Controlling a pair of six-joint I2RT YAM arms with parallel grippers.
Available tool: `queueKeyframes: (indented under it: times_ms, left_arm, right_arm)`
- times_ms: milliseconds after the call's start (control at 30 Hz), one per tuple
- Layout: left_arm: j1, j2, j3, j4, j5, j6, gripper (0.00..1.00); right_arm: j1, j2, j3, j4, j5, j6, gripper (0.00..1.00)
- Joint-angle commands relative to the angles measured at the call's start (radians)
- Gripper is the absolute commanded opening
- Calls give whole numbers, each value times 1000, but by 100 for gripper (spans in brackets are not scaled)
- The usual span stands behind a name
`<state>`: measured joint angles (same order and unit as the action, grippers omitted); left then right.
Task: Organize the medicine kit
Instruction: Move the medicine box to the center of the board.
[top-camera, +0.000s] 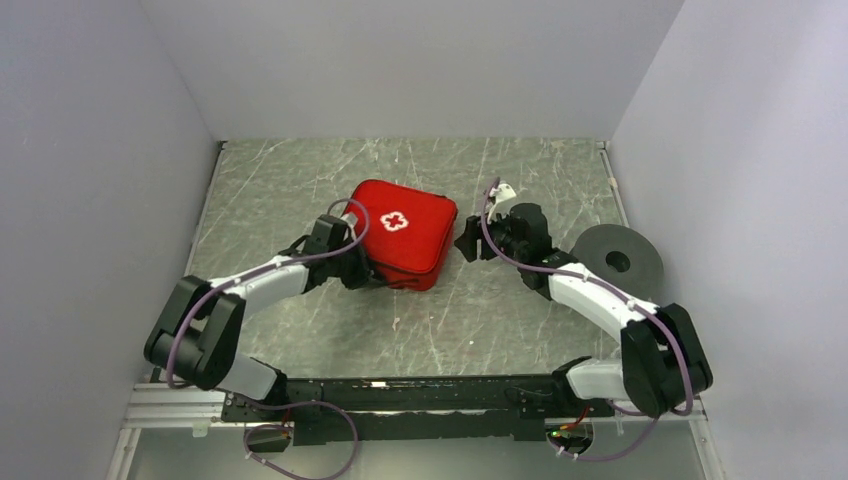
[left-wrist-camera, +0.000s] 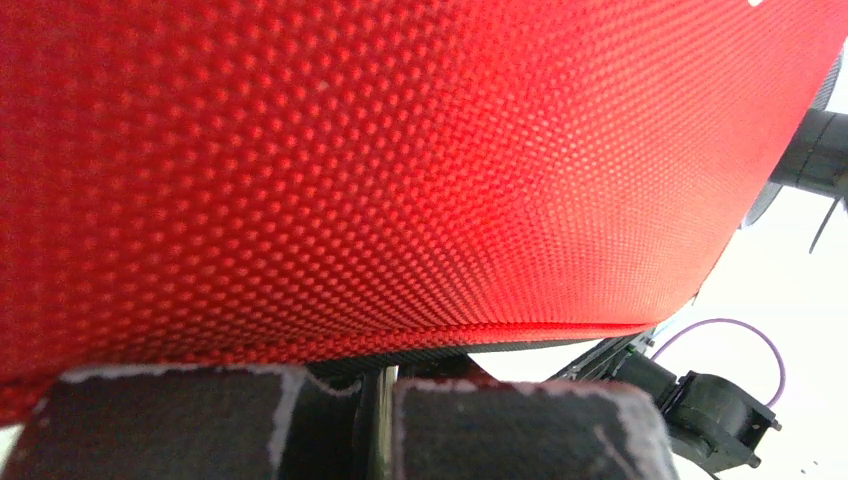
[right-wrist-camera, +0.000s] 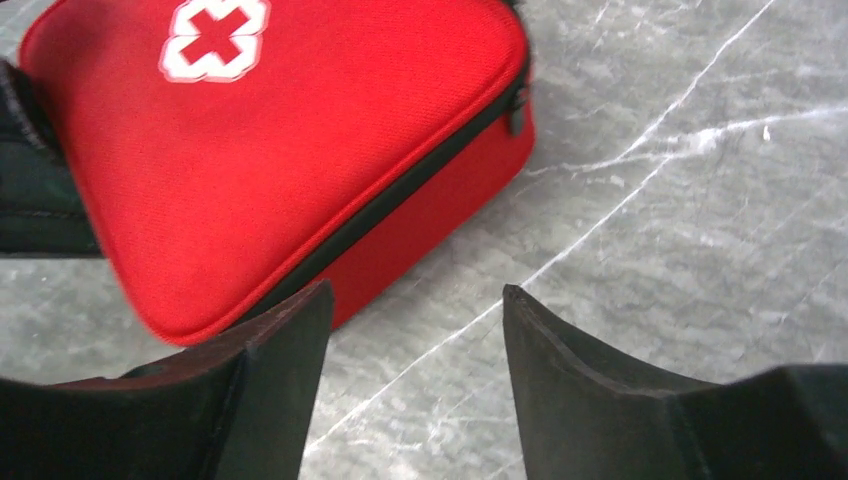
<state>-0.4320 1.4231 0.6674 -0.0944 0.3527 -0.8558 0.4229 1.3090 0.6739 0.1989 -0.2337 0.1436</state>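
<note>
The medicine kit (top-camera: 405, 235), a red soft case with a white cross, lies zipped closed in the middle of the table. My left gripper (top-camera: 362, 268) is pressed against its near-left edge. In the left wrist view the red fabric (left-wrist-camera: 400, 150) fills the frame, and the pads (left-wrist-camera: 520, 430) stand together with a thin grey strip, seemingly the zip pull, pinched between them. My right gripper (top-camera: 465, 245) hovers just off the kit's right side, open. Its fingers (right-wrist-camera: 270, 380) frame bare table, and the kit (right-wrist-camera: 250, 150) lies beyond them to the left, untouched.
A grey round disc (top-camera: 620, 258) lies at the right, behind my right forearm. Walls close the table on the left, back and right. The right arm (left-wrist-camera: 815, 150) shows past the kit's edge in the left wrist view.
</note>
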Motion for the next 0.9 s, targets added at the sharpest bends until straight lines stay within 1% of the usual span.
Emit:
queueKeyframes:
  times_ms: [0, 67, 233, 300, 333, 500, 567, 600, 667, 733, 867]
  left_arm:
    - [-65, 72, 148, 25, 91, -37, 0]
    - [-81, 112, 207, -1, 83, -31, 0]
    - [-86, 197, 333, -96, 63, 8, 0]
    - [-87, 223, 369, -120, 69, 19, 3]
    - [-88, 236, 381, -131, 73, 22, 6]
    - [-95, 259, 410, -176, 63, 32, 31]
    - [-97, 257, 412, -198, 51, 34, 42]
    - [-97, 253, 410, -209, 45, 36, 45]
    - [-99, 235, 413, -235, 32, 41, 50]
    - [-104, 209, 418, -271, 14, 53, 53]
    - [-121, 129, 430, -363, -35, 88, 61]
  right_arm:
    - [-3, -99, 52, -113, -14, 71, 70]
    - [-3, -136, 59, -155, -16, 78, 73]
    - [-5, -273, 29, -214, -8, 130, 77]
    - [-5, -323, 21, -246, -13, 146, 80]
    - [-4, -343, 21, -270, -5, 151, 80]
    - [-6, -386, 47, -428, 55, 139, 85]
    - [-6, -398, 54, -462, 53, 143, 85]
    - [-5, -407, 56, -470, 55, 157, 85]
    - [-6, -428, 54, -472, 53, 183, 86]
    - [-7, -441, 55, -474, 48, 205, 99]
    - [-6, -431, 94, -526, 84, 256, 100]
